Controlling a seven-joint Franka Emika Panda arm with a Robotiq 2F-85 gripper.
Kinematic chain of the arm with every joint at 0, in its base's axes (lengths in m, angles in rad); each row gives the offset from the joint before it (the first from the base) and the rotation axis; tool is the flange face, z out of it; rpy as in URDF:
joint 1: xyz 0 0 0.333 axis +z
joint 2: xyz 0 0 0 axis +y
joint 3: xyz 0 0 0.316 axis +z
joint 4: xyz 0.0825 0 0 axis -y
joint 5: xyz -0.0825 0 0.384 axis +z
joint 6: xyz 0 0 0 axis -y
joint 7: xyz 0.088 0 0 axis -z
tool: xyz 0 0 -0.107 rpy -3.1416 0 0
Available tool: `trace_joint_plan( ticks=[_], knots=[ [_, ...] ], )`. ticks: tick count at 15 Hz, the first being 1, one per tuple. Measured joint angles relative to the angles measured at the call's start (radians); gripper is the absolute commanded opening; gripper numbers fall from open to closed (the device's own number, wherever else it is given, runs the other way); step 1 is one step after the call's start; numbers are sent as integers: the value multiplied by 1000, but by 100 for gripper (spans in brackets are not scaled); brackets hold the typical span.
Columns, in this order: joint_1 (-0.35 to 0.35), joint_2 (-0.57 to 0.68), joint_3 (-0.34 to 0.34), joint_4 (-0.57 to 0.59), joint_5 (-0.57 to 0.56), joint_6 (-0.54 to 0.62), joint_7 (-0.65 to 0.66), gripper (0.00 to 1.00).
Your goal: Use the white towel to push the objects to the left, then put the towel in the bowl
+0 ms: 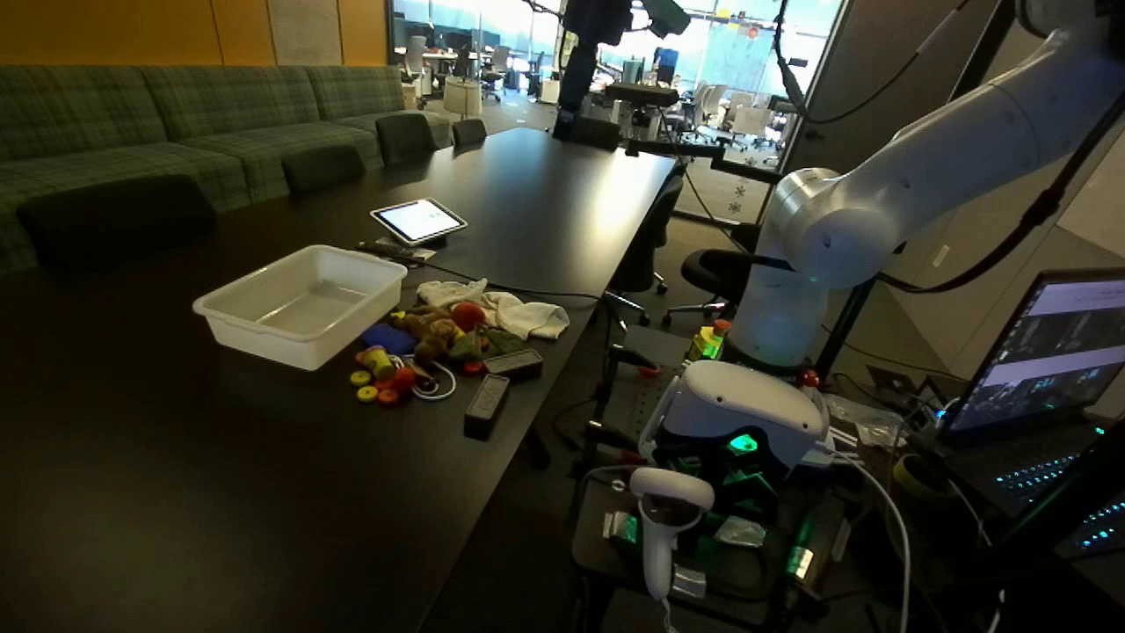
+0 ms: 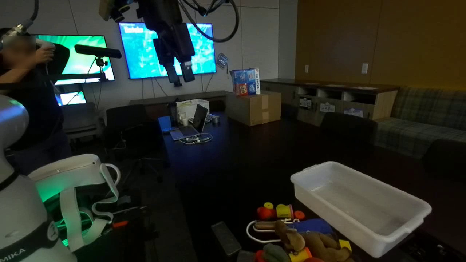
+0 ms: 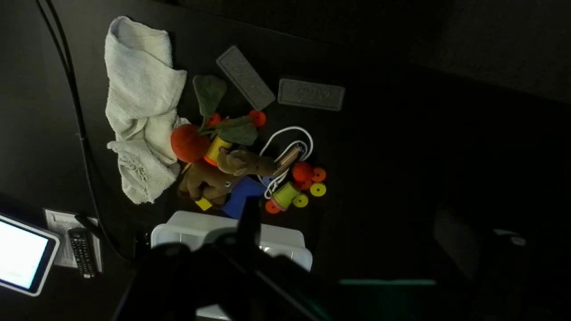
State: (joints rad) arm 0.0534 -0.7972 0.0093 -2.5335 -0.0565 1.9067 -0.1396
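One white bin (image 1: 255,341), in an exterior view, upright on a dark table (image 1: 220,492). One heap of small toys (image 1: 431,343), just beside the bin. One white towel (image 1: 529,316), crumpled, outside the bin, on the far side of the heap and near the table's edge. Two dark blocks (image 1: 487,402), next to the heap, close to the same edge. One tablet (image 1: 419,220), propped up, screen lit, beyond the bin.

One gripper (image 2: 180,75), in an exterior view, pointing down, high above the table; its fingers stand apart, a gap showing between them. One lit wall screen (image 2: 139,51), behind the gripper. One cardboard box (image 2: 267,109), with a smaller printed box (image 2: 245,82) on top.

Wrist view: the towel, long and rumpled, alongside the heap. Heap contents, in part: one orange ball (image 3: 190,142), at the towel's edge; one brown plush toy (image 3: 208,176); one yellow tub (image 3: 217,149); one blue piece (image 3: 241,190); one white cord (image 3: 292,128), looped. One remote control (image 3: 81,253), near the tablet. Bin partly hidden behind the dark gripper.
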Motion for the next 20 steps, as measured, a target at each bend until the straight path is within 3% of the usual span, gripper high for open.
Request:
trace_joint_plan(
  ticks=[4, 7, 14, 17, 20],
  knots=[
    [0, 1, 0, -12, 0, 33, 5, 100],
    [-44, 68, -58, -71, -40, 215, 0, 100],
    [-131, 489, -236, -78, -57, 638, -116, 100],
    [-142, 688, -283, -32, 6, 744, -190, 100],
    [-171, 886, -285, 39, 111, 808, -275, 100]
  ],
)
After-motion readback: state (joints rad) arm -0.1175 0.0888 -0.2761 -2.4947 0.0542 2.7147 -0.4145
